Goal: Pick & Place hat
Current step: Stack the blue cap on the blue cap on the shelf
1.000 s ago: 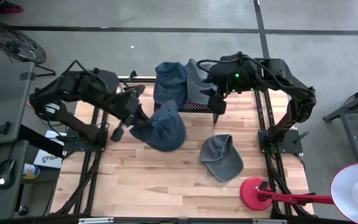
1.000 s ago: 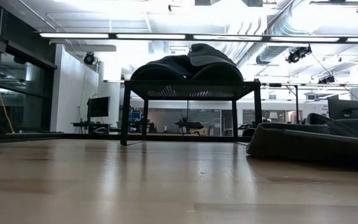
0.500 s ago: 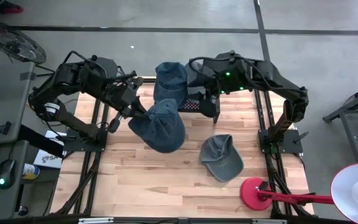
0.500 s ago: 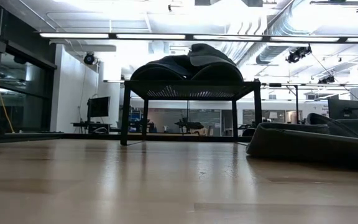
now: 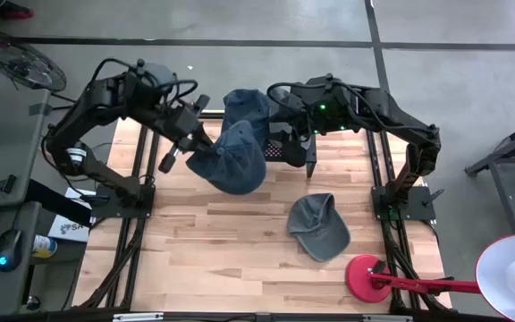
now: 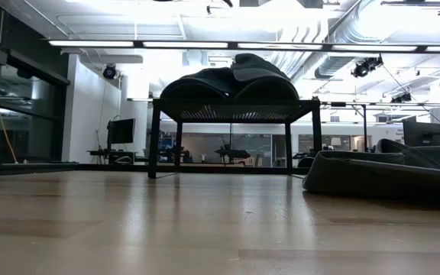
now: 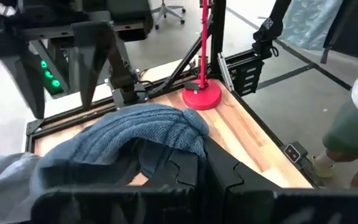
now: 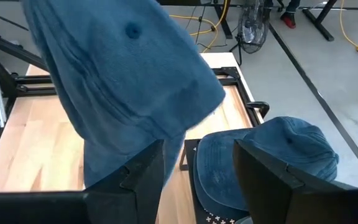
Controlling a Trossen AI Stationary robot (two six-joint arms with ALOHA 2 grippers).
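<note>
A blue hat (image 5: 232,161) hangs in the air over the table's far middle, with my left gripper (image 5: 189,154) shut on its left edge. Just beyond it stands a small black rack (image 5: 280,152) at the far edge; a second blue hat (image 5: 245,107) and a grey hat (image 5: 284,114) lie on its top. My right gripper (image 8: 197,180) is open beside the rack, pointing at the held hat (image 8: 129,74), with nothing between its fingers. Another grey hat (image 5: 318,225) lies on the wood at the near right. My left gripper has a bunched edge of the blue hat (image 7: 143,149) pinched between its fingers, coming at it from the table's left and slanting slightly down. Brim or crown edge, I cannot tell. The hat is lifted clear of the table and droops away past the fingers.
A red stand with a round base (image 5: 365,273) is at the near right corner. The black frame rails (image 5: 390,206) run along both sides of the table. The grey hat (image 6: 380,176) fills the right of the low view; bare wood lies at the near left.
My left gripper has swung toward the table's far edge and the rack, rolling a little, and has carried the blue hat with it, clear of the table. My right gripper has shifted slightly toward the held hat and stays open.
</note>
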